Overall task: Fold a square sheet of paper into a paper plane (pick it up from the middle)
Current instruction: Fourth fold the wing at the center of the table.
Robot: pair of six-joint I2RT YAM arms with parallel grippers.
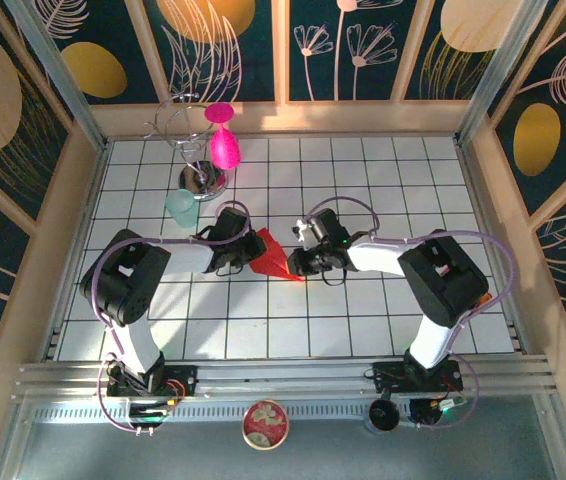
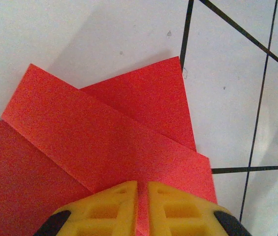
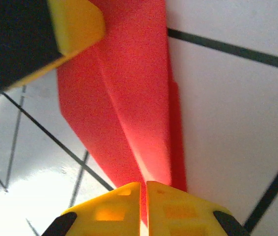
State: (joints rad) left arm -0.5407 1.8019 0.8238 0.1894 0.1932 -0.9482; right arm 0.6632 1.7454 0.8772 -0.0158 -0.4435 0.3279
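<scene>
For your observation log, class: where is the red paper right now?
In the top view the partly folded red paper lies mid-table on the white grid, between the left pincer and right pincer.

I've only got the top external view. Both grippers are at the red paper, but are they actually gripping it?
Observer: In the left wrist view, the left gripper is pinched shut on the red paper, at its wide edge.
Operator: And the right?
Observer: In the right wrist view, the right gripper is still part open at the paper's narrow end.
Operator: How folded is it?
Observer: The left wrist view shows flaps overlapping in layers, with a diagonal crease.
</scene>
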